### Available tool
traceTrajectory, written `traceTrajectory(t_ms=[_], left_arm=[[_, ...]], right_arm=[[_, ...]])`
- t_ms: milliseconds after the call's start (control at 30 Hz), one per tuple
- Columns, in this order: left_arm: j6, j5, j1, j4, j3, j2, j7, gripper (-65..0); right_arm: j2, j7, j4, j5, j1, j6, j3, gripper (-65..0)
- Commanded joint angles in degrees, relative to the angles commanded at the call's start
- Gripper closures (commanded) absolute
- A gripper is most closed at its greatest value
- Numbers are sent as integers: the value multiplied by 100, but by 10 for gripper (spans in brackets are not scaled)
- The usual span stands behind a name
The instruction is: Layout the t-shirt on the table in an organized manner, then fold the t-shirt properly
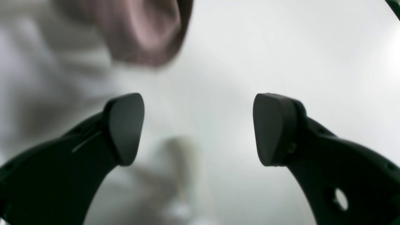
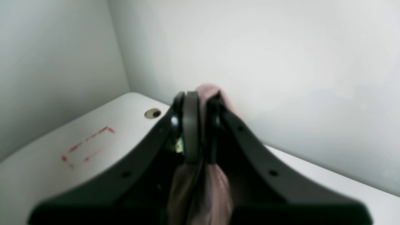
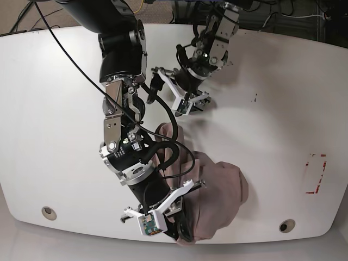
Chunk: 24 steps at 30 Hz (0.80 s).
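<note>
The t-shirt (image 3: pixel 217 190) lies bunched in a mauve-brown heap on the table (image 3: pixel 272 81) near its lower edge in the base view. My right gripper (image 2: pixel 203 125) is shut on a fold of the t-shirt (image 2: pixel 200 193), with cloth poking out above and hanging below the fingers. In the base view the right gripper (image 3: pixel 179 228) sits at the heap's left side, its tips visible, pinching fabric. My left gripper (image 1: pixel 198 129) is open and holds nothing, hovering over the white tabletop with a blurred bit of the t-shirt (image 1: pixel 147 31) ahead of it. That left gripper (image 3: pixel 182 92) hangs apart from the heap.
A red tape rectangle (image 3: pixel 315 174) marks the table's right side, also visible as the red tape (image 2: pixel 87 143). Two grey grommets (image 3: pixel 48 211) (image 3: pixel 286 225) sit near the lower edge. Black cables run along the right arm (image 3: pixel 122 70). A white wall stands behind the table.
</note>
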Motion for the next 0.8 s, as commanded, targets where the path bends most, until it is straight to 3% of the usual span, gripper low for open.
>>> traceTrajectory(t_ms=[367,533,567,667,800], left_arm=[[9,0,-686,-501,-18,0,-9,-517],[-9,0,-765,-519,-18,0,-9,-488],[-9,9,-782,-527,-18,0,-9,-458],[-18,9,-844,-686,-18,0,-9,-285],[-18,9,-1046,-1081,-18,0,9,-10]], right_arm=[[-8,0,35,9,-220,0,0,0],[-8,0,44,9,-281,0,0,0],[-8,0,44,9,-281,0,0,0],[-8,0,44,18,-290,0,0,0],[-8,0,44,35,-290,0,0,0]])
